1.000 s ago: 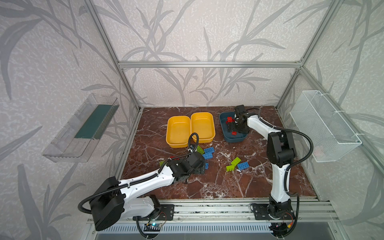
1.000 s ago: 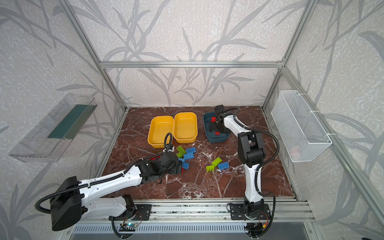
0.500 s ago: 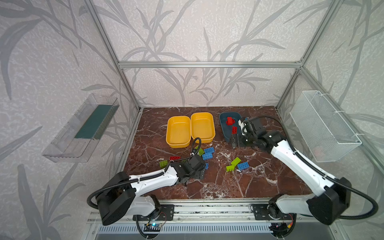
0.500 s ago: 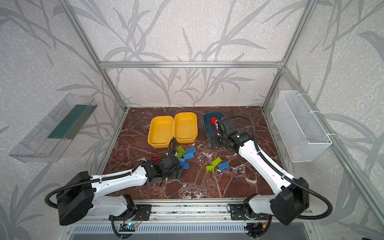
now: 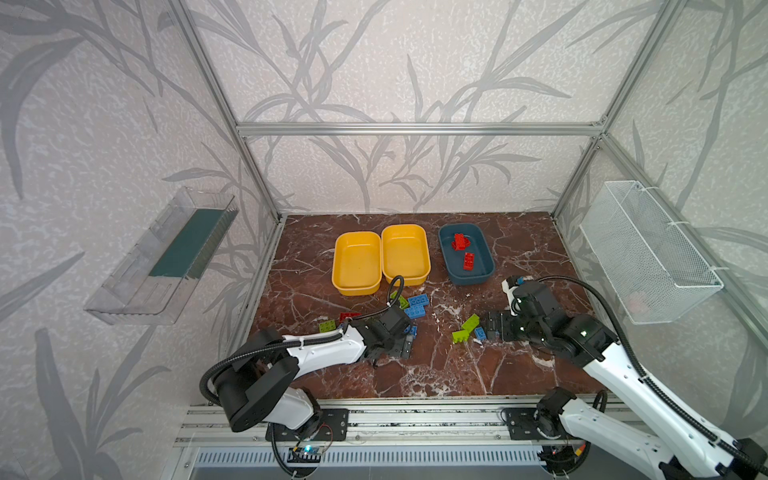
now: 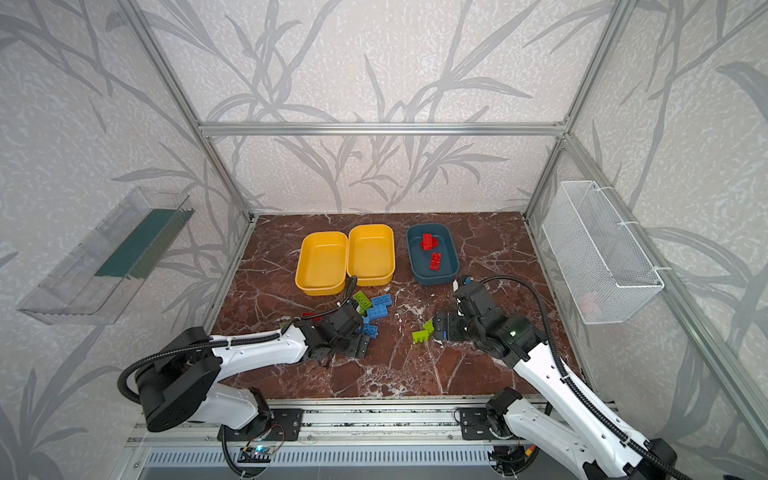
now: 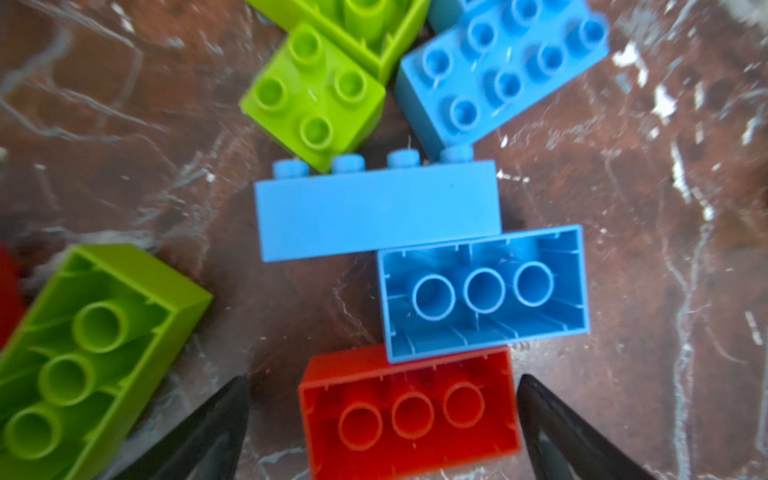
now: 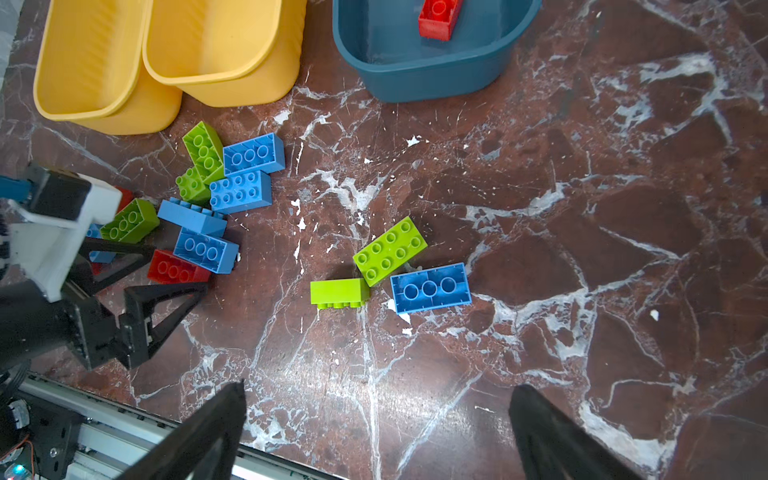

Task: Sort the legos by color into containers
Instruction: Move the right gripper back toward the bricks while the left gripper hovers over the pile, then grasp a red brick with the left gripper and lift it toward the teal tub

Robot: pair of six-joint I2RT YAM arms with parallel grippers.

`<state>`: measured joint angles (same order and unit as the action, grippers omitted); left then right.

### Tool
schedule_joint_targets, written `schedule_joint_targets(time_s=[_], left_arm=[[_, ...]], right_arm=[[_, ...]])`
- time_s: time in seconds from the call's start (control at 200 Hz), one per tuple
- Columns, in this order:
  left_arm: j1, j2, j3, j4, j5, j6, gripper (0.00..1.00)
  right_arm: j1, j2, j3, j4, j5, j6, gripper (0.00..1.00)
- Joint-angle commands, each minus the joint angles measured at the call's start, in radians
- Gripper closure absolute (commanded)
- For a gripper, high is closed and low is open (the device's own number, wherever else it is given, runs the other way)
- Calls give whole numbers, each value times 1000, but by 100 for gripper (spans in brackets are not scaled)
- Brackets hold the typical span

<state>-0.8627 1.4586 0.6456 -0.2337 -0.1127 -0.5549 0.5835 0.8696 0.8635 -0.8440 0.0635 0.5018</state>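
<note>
Right arm (image 5: 623, 376) has swung back from the teal tub (image 5: 465, 277) at the rear, where it reached a sec ago. It is now high over mid-table (image 5: 436, 374). Left arm (image 5: 324, 353) crept only slightly toward the near edge. Loose bricks look unmoved.

Tubs: two yellow tubs (image 5: 357, 266) side by side at the back, both bare. The teal tub to their right holds red bricks (image 5: 468, 261) only, approx three.

Step in hand, my read: reds go to teal, and each arm is lining up a fresh pick.

Left gripper (image 7: 382, 378): jaws spread wide, nothing held, straddling the length of a red brick (image 7: 409, 411) lying hollow side up. A blue brick (image 7: 484, 293) overlaps one long edge; can't tell if it rests on the red or just butts it. Nxt: lower, close on the red w/o dragging the blue, then a long carry across to teal.

Right gripper (image 5: 493, 327): jaws wide, empty. Ahead of it are a green brick (image 8: 390, 251), a second green on its side (image 8: 340, 293) and a blue (image 8: 430, 287), all touching. No red here — a pick means opening a yellow tub for a new colour.
</note>
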Motion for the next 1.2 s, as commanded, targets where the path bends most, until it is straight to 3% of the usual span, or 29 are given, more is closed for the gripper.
schedule_joint_targets(time_s=[0.0, 0.225, 0.36, 0.8, 0.99, 1.195], left_arm=[[5, 32, 13, 15, 28, 10, 3], [5, 87, 56, -39, 12, -2, 17], [4, 93, 85, -98, 12, -8, 36], [-1, -3, 207, -300, -16, -25, 52], [3, 49, 433, -390, -62, 32, 51], [28, 312, 823, -521, -90, 111, 51]], right_arm=[[4, 2, 9, -15, 0, 16, 1], [6, 0, 5, -1, -13, 12, 1], [7, -1, 7, -8, -3, 1, 1], [7, -39, -19, 28, -22, -23, 1], [5, -89, -51, 10, 2, -41, 1], [5, -208, -126, 1, 24, -3, 1]])
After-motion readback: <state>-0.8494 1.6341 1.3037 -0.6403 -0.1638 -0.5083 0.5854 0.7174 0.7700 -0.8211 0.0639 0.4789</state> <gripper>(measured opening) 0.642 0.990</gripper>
